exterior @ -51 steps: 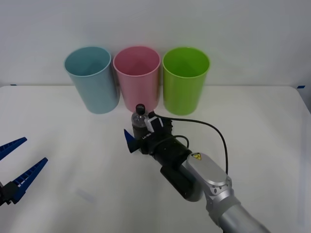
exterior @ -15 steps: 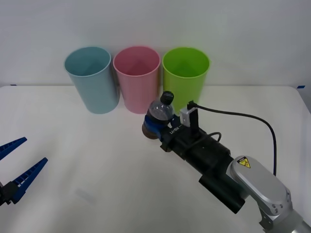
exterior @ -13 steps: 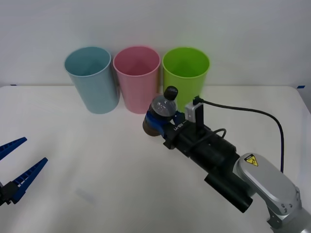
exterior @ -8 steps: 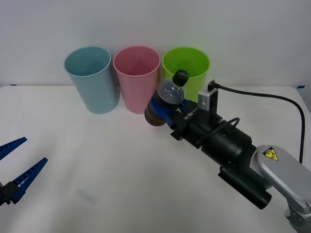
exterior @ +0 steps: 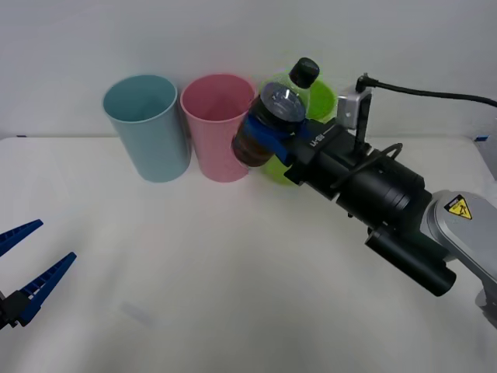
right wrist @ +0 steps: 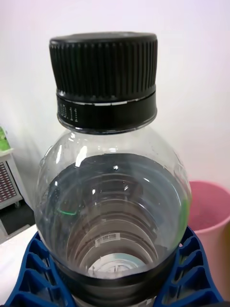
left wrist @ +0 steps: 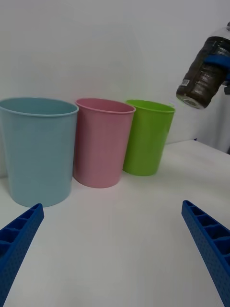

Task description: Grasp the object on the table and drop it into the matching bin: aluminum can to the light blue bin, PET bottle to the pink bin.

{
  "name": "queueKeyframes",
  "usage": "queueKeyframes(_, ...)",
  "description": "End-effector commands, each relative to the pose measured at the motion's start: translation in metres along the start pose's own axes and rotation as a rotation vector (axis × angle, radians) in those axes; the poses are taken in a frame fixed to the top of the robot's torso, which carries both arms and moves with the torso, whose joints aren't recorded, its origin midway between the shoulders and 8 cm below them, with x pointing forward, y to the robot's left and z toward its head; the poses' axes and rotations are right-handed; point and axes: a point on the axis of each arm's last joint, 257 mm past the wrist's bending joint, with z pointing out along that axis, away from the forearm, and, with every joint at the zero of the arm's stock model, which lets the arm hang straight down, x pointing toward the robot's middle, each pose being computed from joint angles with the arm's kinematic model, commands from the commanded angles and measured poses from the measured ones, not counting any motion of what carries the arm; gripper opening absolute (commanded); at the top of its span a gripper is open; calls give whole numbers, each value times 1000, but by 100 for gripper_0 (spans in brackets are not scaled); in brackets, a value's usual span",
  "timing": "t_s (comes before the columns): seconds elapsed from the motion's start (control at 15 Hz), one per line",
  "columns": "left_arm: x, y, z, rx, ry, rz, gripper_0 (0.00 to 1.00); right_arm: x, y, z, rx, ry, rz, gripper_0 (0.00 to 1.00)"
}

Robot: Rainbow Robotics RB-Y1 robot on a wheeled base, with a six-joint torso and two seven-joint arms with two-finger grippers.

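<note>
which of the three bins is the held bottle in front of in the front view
The lime green bin, the rightmost of the three. The right gripper holds the PET bottle raised and tilted across its front; the pink bin and light blue bin stand uncovered.

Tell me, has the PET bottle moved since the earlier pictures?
Yes. The right gripper has lifted the PET bottle off the table, up beside the pink bin rim.

PET bottle (exterior: pixel 273 118): small, clear, dark brown label, black cap; tilted, cap up and away, held off the table (exterior: pixel 233 272) in the right claw (exterior: pixel 270 134), in front of the pink bin's (exterior: pixel 220 128) right edge. Pink bin: upright, open, at table's far edge, just beside the light blue bin (exterior: pixel 147 128), also upright.
</note>
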Motion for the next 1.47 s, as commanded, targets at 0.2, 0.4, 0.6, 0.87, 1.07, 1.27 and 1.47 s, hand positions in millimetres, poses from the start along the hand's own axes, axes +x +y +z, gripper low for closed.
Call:
queueKeyframes(0.2,0,0,0,0,0,0,100,-24,-12,29,-24,-7,-40,0)
queueKeyframes(0.4,0,0,0,0,0,0,100,-25,-22,64,-42,5,-54,0)
queueKeyframes(0.6,0,0,0,0,0,0,100,-24,-32,103,-30,7,-54,0)
queueKeyframes(0.87,0,0,0,0,0,0,100,-10,-43,148,9,34,-62,0)
queueKeyframes(1.07,0,0,0,0,0,0,100,-2,-58,175,68,50,-74,0)
queueKeyframes(1.27,0,0,0,0,0,0,100,1,-73,198,136,63,-95,0)
queueKeyframes(1.47,0,0,0,0,0,0,100,8,-87,212,211,77,-123,0)
